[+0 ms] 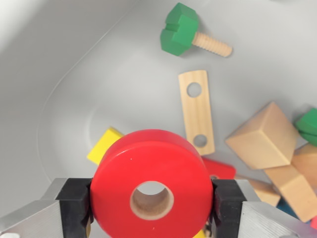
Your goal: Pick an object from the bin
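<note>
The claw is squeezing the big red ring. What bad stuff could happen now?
1. The claw pinches the red ring only at its round edges, so it might slip out and fall.
2. If it falls, it could land on the yellow block or the wooden strip with two holes lying just below and knock them around.
3. The grey bin wall curves up close on the wrist view's left, so a sideways lift might bump it.

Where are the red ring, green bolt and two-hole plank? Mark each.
red ring (116, 171): wrist view, top face left of hole.
green bolt (179, 29): wrist view, its head.
two-hole plank (197, 113): wrist view, middle between holes.
</note>
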